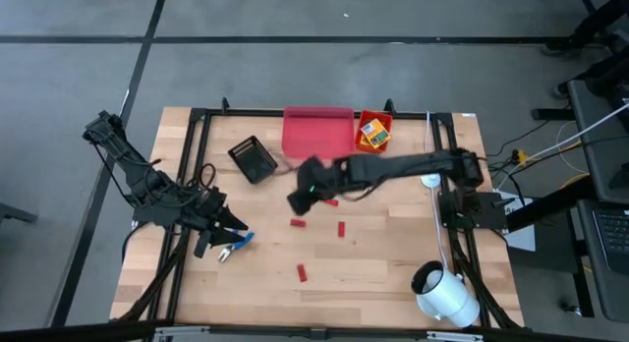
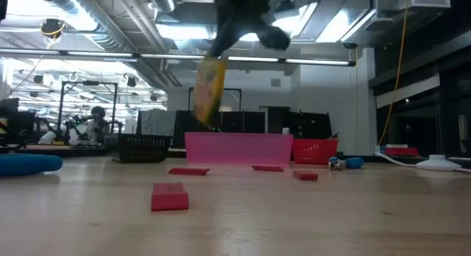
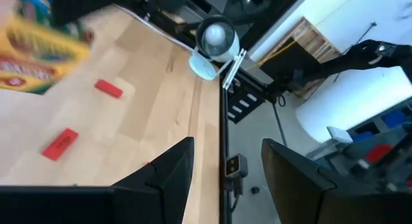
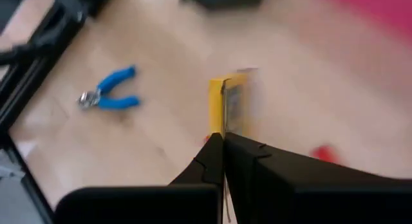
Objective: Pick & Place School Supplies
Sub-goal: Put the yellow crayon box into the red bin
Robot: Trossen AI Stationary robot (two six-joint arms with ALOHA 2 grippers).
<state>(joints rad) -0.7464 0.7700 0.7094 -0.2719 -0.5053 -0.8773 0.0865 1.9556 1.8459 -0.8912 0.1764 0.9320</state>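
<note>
A: Starting at the left, what is there?

B: The left gripper [image 1: 218, 236] waits high over the table's left side with its fingers [image 3: 168, 176] spread wide and nothing between them. Just beside it on the bare wooden table [image 1: 393, 273] lies a small blue-handled plier-like tool [image 1: 234, 246].

A: And the containers along the far edge?

B: Leftmost is a small black mesh bin [image 1: 253, 159]; I cannot tell what, if anything, is in it. Next to it on the right stands a larger pink rectangular bin [image 1: 317, 132], and its inside shows only pink. Just right of that sits a small orange-red mesh bin [image 1: 373, 132] with a flat yellow-and-green crayon box [image 1: 373, 135] inside it.

A: Where is the right arm?

B: It reaches left across the table, and the right gripper [image 1: 301, 197] is near the middle, in front of the pink bin. Its fingers are pinched narrow on another flat yellow-and-green crayon carton [image 4: 226, 108], held on edge up off the table.

A: Anything loose?

B: Several tiny red rectangular pieces [image 1: 342, 228] lie scattered on the wood around the middle. At the near right corner rests a large white cylinder [image 1: 444, 293].
</note>
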